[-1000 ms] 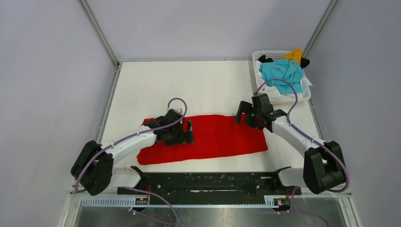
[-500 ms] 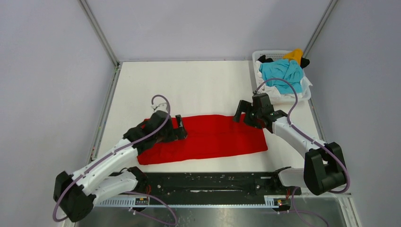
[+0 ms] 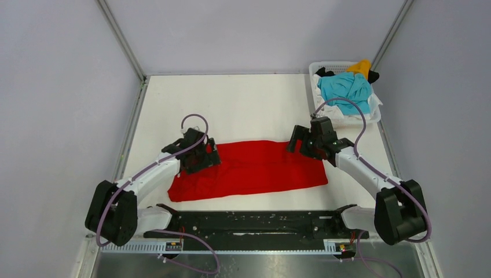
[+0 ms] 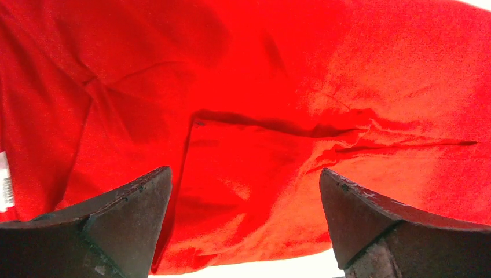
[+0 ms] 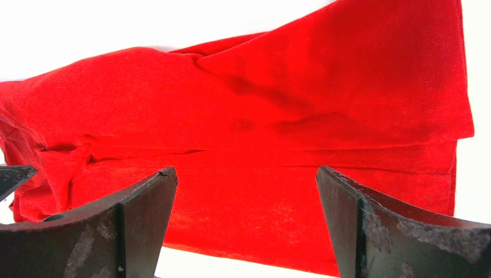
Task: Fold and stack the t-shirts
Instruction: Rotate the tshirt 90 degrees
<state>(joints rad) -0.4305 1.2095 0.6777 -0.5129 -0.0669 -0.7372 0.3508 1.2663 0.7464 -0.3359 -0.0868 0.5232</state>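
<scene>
The left gripper [image 3: 200, 155] is wide open with nothing in it, parked over the left end of the red t-shirt [image 3: 260, 168], and the right gripper [image 3: 302, 142] is just as open and empty over the shirt's far right corner. On the left wrist cam the two dark fingers [image 4: 127, 214] sit well apart, left gripper [image 4: 244, 174] looking down at the wrinkled red t-shirt [image 4: 260, 87], which has a crease running across it and a little white tag [image 4: 4, 185] at the left edge. Can't tell if the pads actually touch the cloth. Same deal on the right wrist cam: fingers [image 5: 405, 226] spread, right gripper [image 5: 246, 172] over the red t-shirt [image 5: 289, 116], where you can see one layer folded over another with a straight edge on the right side. From the top the shirt lies flat as a long band, running left to right across the near half of the white table [image 3: 231, 104], between the two arms. Well off in the far right corner is the white plastic basket [image 3: 315, 66], with a turquoise shirt [image 3: 346, 88] piled on top, a yellow-orange shirt [image 3: 362, 66] poking out at the back, bits of black cloth [image 3: 324, 72] beside it and some white cloth [image 3: 373, 104] hanging at the right side.
</scene>
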